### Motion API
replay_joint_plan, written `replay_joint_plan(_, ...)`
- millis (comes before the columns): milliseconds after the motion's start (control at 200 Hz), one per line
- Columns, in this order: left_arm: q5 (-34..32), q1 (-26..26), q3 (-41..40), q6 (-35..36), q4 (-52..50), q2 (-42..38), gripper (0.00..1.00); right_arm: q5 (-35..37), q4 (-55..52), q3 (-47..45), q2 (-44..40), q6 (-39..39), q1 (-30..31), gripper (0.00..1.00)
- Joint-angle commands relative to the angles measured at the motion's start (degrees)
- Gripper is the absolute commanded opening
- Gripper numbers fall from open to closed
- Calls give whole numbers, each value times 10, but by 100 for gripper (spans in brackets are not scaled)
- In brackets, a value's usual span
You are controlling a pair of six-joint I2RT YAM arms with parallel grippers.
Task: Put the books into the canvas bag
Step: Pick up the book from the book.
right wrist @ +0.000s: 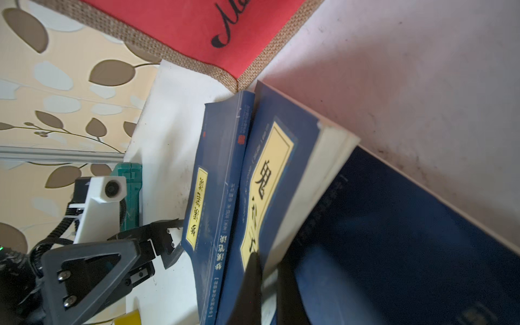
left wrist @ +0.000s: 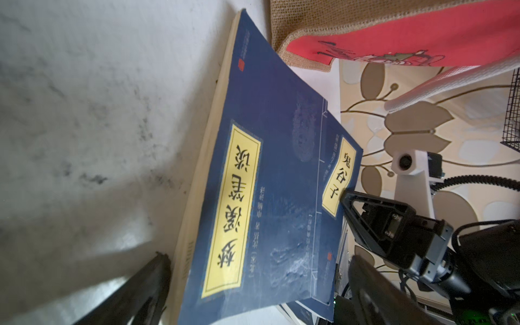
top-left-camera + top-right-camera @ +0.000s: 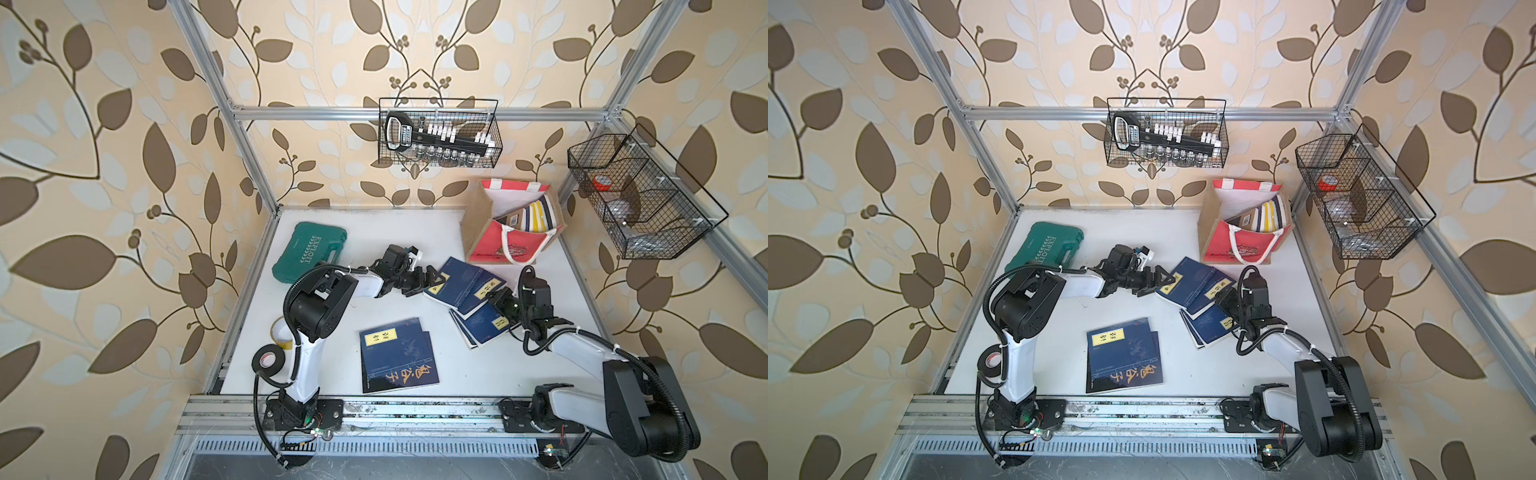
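Several navy books with yellow labels lie overlapped right of centre [image 3: 478, 307] [image 3: 1200, 291]. My right gripper [image 3: 496, 297] [image 1: 268, 270] is shut on the edge of the upper one [image 1: 270, 174], one finger on its yellow label and one under the pages. My left gripper [image 3: 430, 282] [image 2: 259, 260] stands open, its jaws either side of the near corner of the neighbouring navy book [image 2: 267, 168]. Two more navy books [image 3: 395, 353] lie at the front centre. The canvas bag [image 3: 509, 245] [image 3: 1237, 245] stands open at the back right, with books [image 3: 536, 216] upright inside.
A green tool case [image 3: 309, 251] lies at the back left. Near the left arm's base sit a black tape roll [image 3: 268, 359] and a yellow one [image 3: 282, 332]. Black wire baskets hang on the back frame [image 3: 440, 133] and the right frame [image 3: 636, 199].
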Motion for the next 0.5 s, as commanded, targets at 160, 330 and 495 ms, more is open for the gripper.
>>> replay_joint_plan(160, -53, 4, 21, 26, -157, -75, 99, -80, 37, -10, -56, -63, 3, 0)
replay_joint_plan(330, -62, 10, 41, 43, -211, -118, 99, -111, 31, -8, -85, -102, 9, 0)
replay_joint_plan(495, -59, 13, 37, 65, -232, -178, 99, -115, 25, -4, -130, -149, 27, 0)
